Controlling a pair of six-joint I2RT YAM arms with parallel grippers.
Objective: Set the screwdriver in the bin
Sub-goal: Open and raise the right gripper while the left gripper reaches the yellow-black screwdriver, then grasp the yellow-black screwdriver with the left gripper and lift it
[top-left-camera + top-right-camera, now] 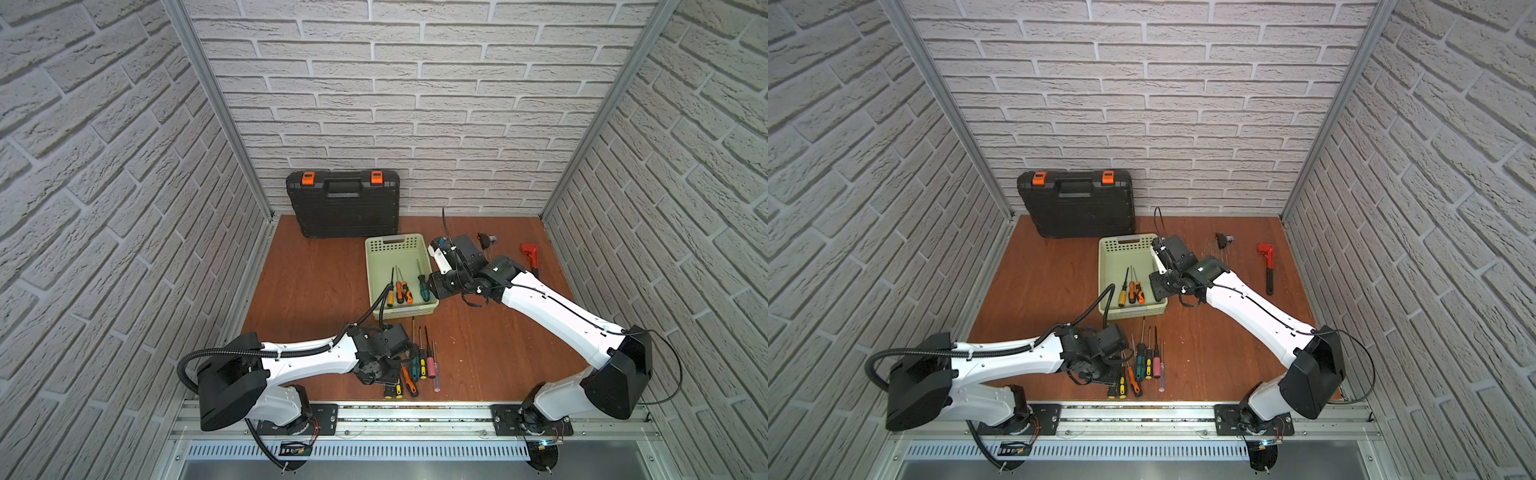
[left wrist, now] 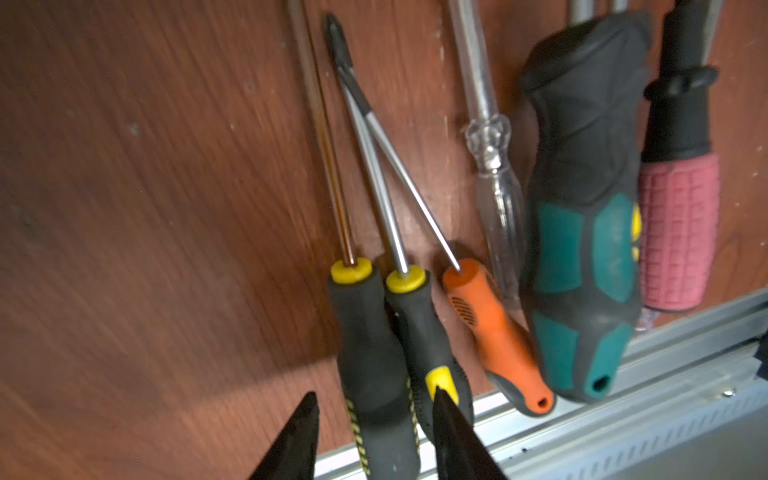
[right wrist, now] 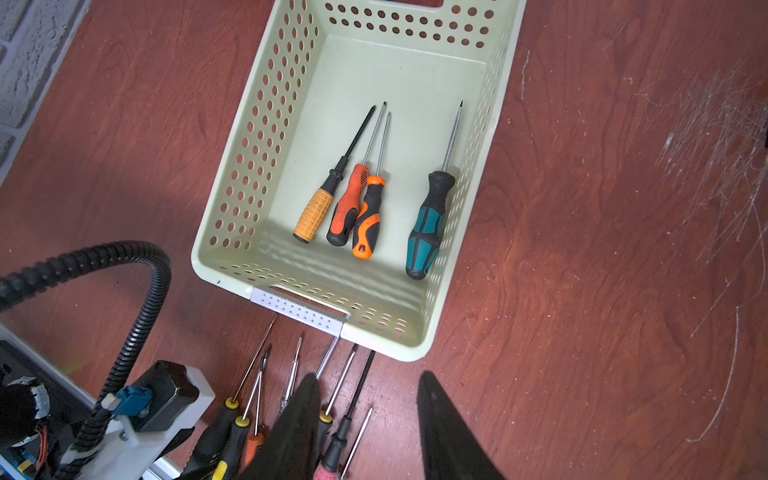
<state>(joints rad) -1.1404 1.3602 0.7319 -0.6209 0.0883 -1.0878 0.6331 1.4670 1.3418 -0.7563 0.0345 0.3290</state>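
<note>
Wooden table (image 1: 311, 291), bin (image 1: 371, 270), screwdrivers (image 1: 422, 363), case (image 1: 345, 208), perhaps wrench (image 1: 528, 251)

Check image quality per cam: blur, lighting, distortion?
Left wrist view: motion-blurred and dim, teal-black screwdriver soft, a pale light patch on the table. Right wrist view: bin sharp and evenly lit, right fingers dark and defocused. In both top views: sharp, wide-angle stretch on the brick walls.

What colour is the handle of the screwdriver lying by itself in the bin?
The handle is teal and black, clearest in the right wrist view.

Soft even light, blurred left wrist view (right wrist sharp), bowed edges
</note>
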